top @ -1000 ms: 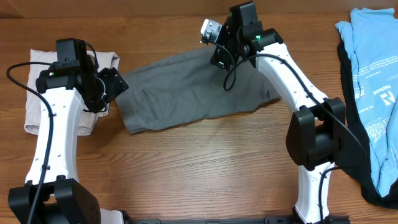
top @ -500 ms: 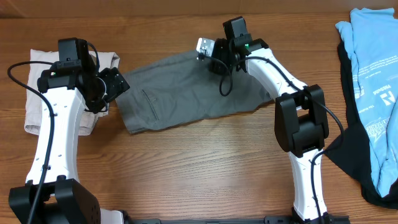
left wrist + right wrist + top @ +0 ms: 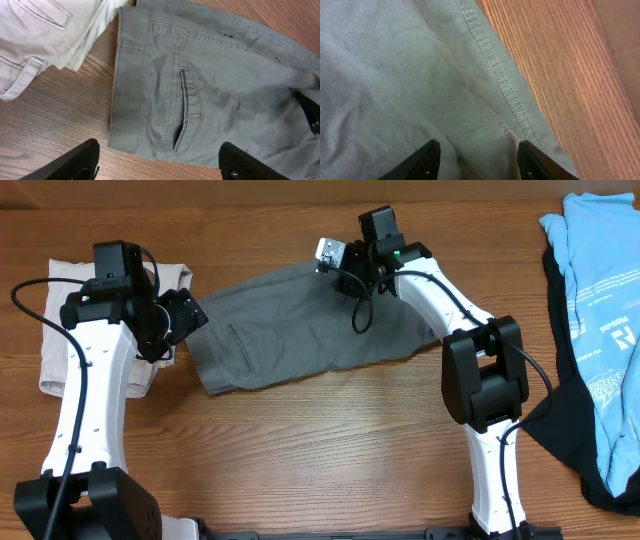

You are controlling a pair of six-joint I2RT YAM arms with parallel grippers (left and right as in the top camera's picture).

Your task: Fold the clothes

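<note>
The dark grey shorts [image 3: 300, 330] lie spread flat on the wooden table, waistband to the left, slit welt pocket up. My left gripper [image 3: 183, 317] is open and empty, hovering over the shorts' waistband end. In the left wrist view its fingers [image 3: 160, 161] frame the near edge below the pocket [image 3: 187, 112]. My right gripper [image 3: 350, 278] is half open and closing, low over the shorts' far edge. In the right wrist view its fingers [image 3: 477, 161] straddle grey cloth [image 3: 395, 75] beside a stitched hem; I cannot tell if they touch it.
Folded pale beige shorts [image 3: 50, 340] lie at the left under my left arm, and show in the left wrist view [image 3: 40, 30]. A light-blue printed shirt [image 3: 600, 300] lies on a black garment [image 3: 560, 420] at the right edge.
My right gripper has moved left and down onto the far edge of the grey shorts, then held still. The left arm and the shorts have not moved.
</note>
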